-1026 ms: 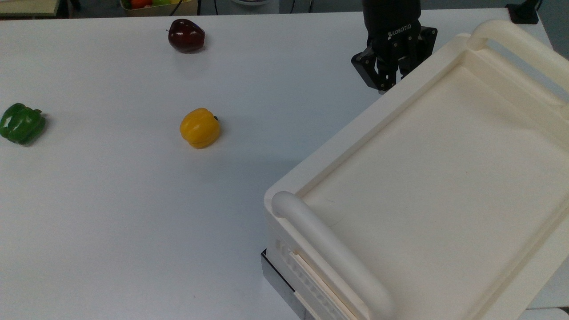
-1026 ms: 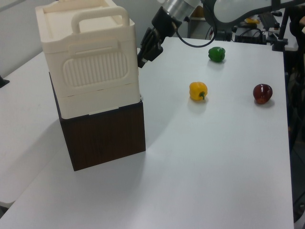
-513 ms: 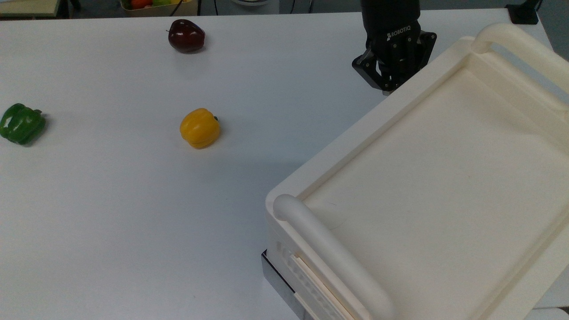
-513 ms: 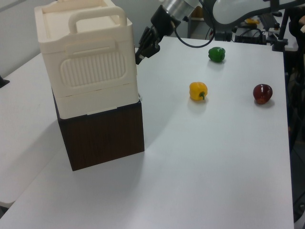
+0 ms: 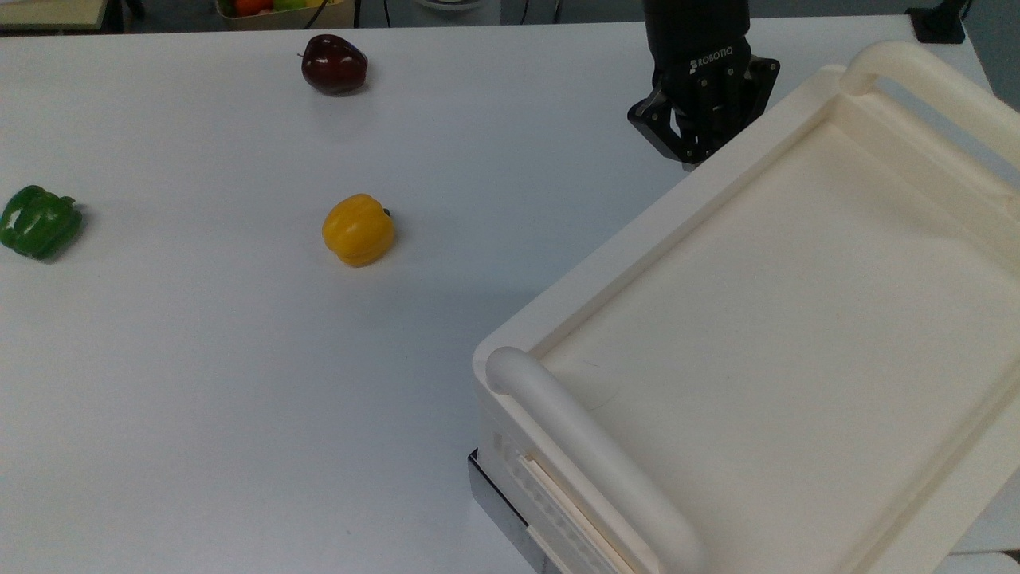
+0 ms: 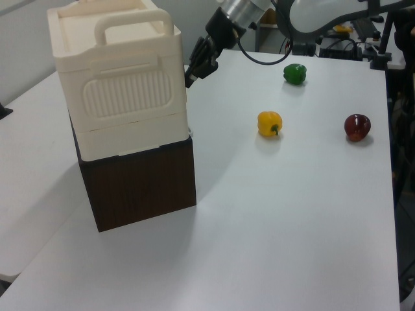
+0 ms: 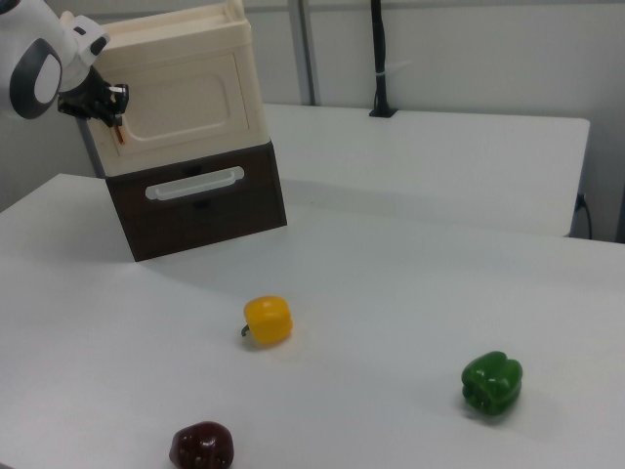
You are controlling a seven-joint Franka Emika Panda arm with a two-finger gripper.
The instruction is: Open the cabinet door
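The cabinet door (image 7: 186, 98) is a cream panel on the front of the big cream cabinet (image 5: 765, 319), and in the right view it lies flush with the front. Its copper bar handle (image 7: 120, 137) runs down the right view's left edge of the panel. My black gripper (image 7: 112, 115) is at the top of that handle, its fingers closed on the bar. In the top view the gripper (image 5: 695, 155) points down at the cabinet's far corner, fingertips hidden behind the rim. In the left view the gripper (image 6: 190, 76) touches the cabinet's (image 6: 123, 97) right edge.
The cabinet stands on a dark brown base (image 7: 205, 210) with a cream drawer handle. On the white table (image 5: 199, 383) lie a yellow pepper (image 5: 358, 229), a green pepper (image 5: 38, 222) and a dark red fruit (image 5: 334, 64), all apart from the cabinet.
The gripper closed in against the cabinet's corner over the last second. The whole cabinet shifted slightly to the left view's left. Nothing has moved in the last half second.
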